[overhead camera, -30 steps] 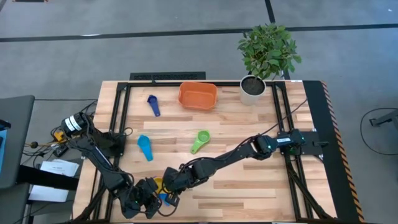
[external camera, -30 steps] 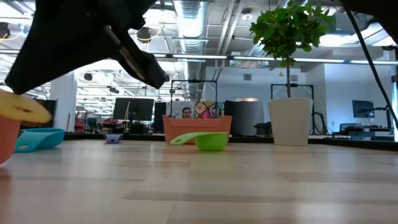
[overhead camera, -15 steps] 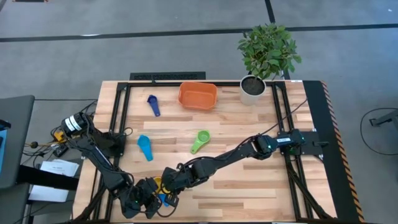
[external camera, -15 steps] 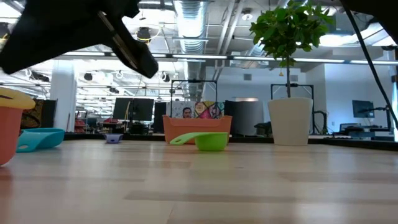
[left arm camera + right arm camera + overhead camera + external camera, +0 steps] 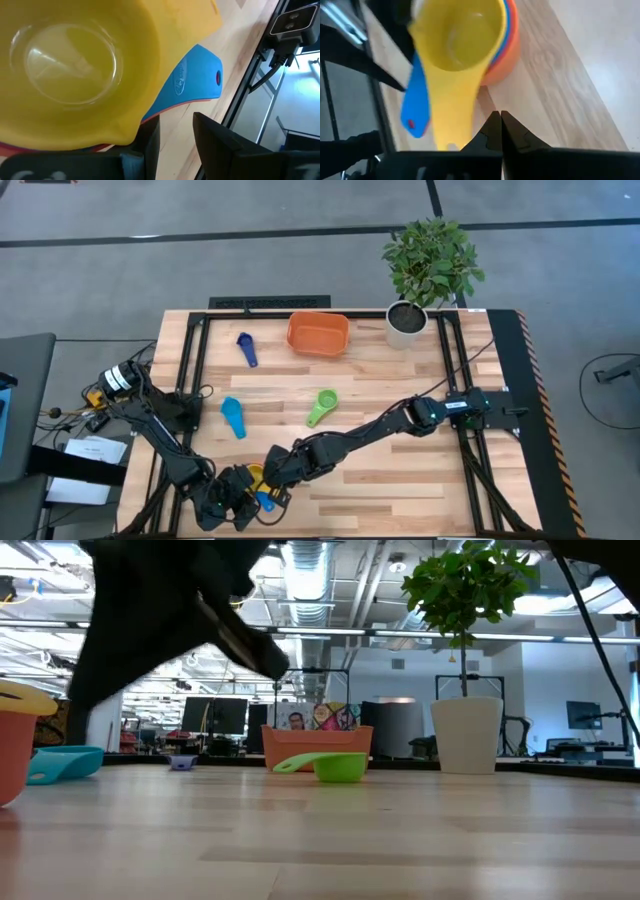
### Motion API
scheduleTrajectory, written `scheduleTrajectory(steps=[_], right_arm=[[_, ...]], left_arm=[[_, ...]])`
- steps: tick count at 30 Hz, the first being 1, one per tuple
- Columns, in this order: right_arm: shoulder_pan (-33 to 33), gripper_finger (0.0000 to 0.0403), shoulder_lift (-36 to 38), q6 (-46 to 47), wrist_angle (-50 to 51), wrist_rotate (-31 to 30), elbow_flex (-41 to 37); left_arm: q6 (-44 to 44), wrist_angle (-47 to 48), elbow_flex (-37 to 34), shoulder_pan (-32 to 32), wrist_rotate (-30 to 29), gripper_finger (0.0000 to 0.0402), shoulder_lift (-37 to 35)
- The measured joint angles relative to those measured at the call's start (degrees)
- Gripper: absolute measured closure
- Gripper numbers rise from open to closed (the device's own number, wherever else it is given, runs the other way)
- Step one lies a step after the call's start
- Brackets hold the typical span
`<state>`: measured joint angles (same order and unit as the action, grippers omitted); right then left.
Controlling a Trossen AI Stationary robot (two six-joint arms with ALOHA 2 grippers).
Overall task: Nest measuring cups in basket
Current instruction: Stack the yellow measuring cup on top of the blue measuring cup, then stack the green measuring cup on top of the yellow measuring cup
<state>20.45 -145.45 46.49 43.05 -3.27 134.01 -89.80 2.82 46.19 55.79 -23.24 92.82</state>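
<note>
A stack of cups (image 5: 257,478) stands near the table's front left, with a yellow cup (image 5: 457,35) on top, a blue one (image 5: 197,75) under it and an orange-red one (image 5: 12,755) at the bottom. My left gripper (image 5: 175,137) is at the stack's near-left side, its fingers a little apart with bare wood between them. My right gripper (image 5: 497,122) is shut and empty, just right of the yellow handle (image 5: 451,117). The navy (image 5: 245,348), light blue (image 5: 232,417) and green (image 5: 322,405) cups lie apart on the table. The orange basket (image 5: 318,333) stands at the far edge. My left gripper has one finger (image 5: 150,142) right beside the yellow cup's rim (image 5: 127,132), on the finger's outer side. I cannot tell whether it touches. The stack stands on the table.
A white plant pot (image 5: 406,322) with green leaves stands right of the basket. A dark metal frame (image 5: 190,380) runs along the table's sides. My right arm (image 5: 380,425) stretches across the table's near half.
The yellow cup, tilted above the stack a second ago, now sits level in it. My right gripper has hardly moved and is still at the stack.
</note>
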Motion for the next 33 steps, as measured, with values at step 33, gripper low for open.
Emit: scheduleTrajectory(steps=[33], right_arm=[[0.4, 0.0396, 0.3, -2.4, -2.3, 6.3, -3.2]], left_arm=[[0.6, 1.4, 0.0, -0.6, 4.3, 0.0297, -2.7]])
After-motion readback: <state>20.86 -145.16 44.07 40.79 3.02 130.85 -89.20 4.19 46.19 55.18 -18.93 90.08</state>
